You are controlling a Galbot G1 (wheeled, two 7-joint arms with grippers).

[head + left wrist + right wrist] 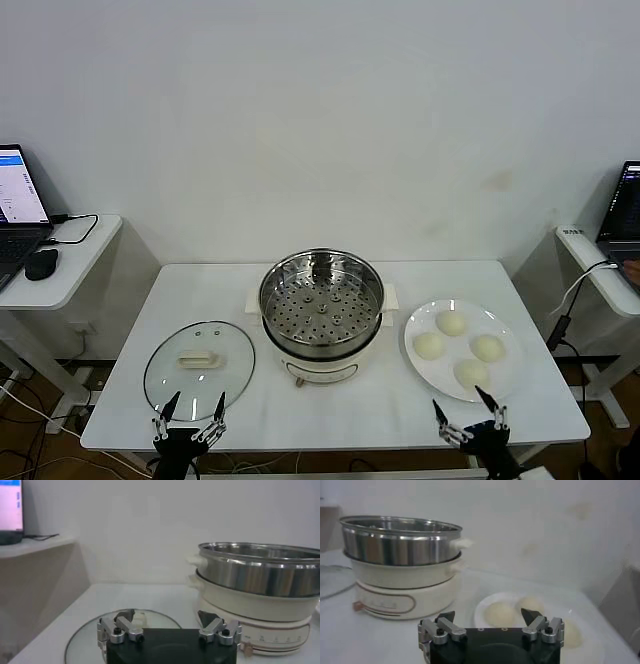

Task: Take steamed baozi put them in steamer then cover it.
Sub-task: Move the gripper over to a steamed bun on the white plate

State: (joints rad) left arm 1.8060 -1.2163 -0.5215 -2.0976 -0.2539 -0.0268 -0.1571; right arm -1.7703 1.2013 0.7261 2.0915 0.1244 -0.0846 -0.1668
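With both the left gripper [190, 411] and right gripper [465, 412] spread wide and empty at the table's near edge, four baozi [452, 323] on the right-hand plate [415, 360] could squash or roll when pinched, the steamer [321, 300] sitting centre and the cover [199, 366] flat at left.

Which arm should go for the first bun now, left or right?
Probably the right. Its open pincer hangs at the table's near edge just before the plate holding the four buns. The left pincer, also open, sits by the glass lid.
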